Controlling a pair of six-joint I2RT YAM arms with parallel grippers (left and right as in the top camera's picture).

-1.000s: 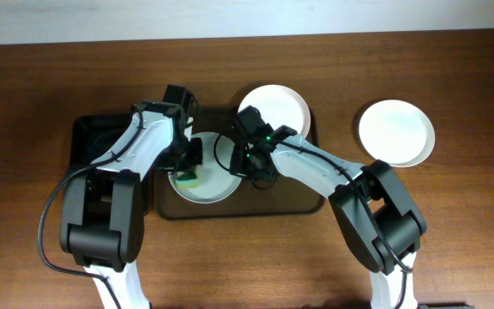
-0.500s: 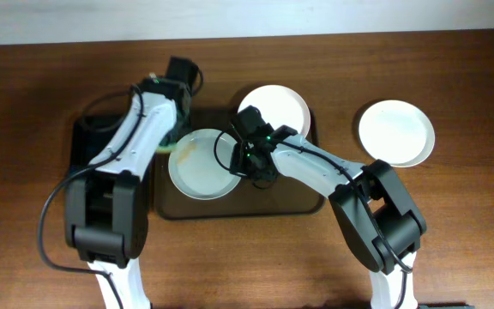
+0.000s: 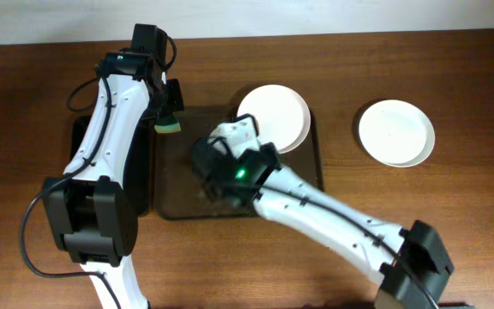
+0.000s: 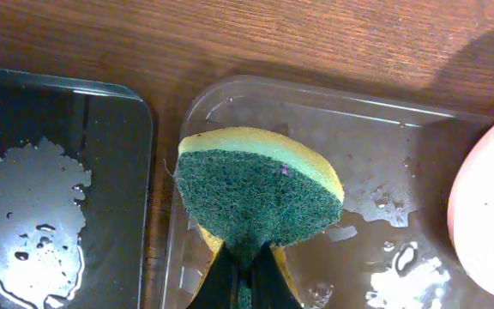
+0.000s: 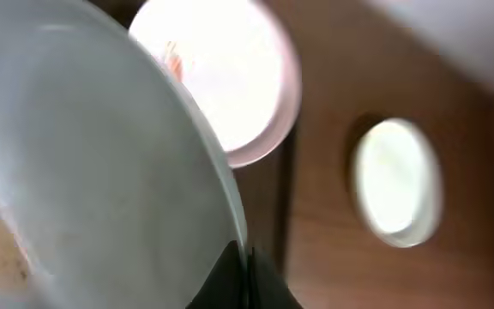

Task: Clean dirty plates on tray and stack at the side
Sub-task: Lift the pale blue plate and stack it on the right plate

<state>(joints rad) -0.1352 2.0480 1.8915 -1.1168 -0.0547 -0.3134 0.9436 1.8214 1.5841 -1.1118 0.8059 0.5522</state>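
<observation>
Right pincer closed on the rim of a tilted plate over the tray.
From that grip, the side plate on the table lies at about 2 o'clock, well apart, on the right arm's side. The held plate is round and shows a brownish smear. The right arm reaches across the tray. At 11 o'clock the left pincer pinches the sponge.
</observation>
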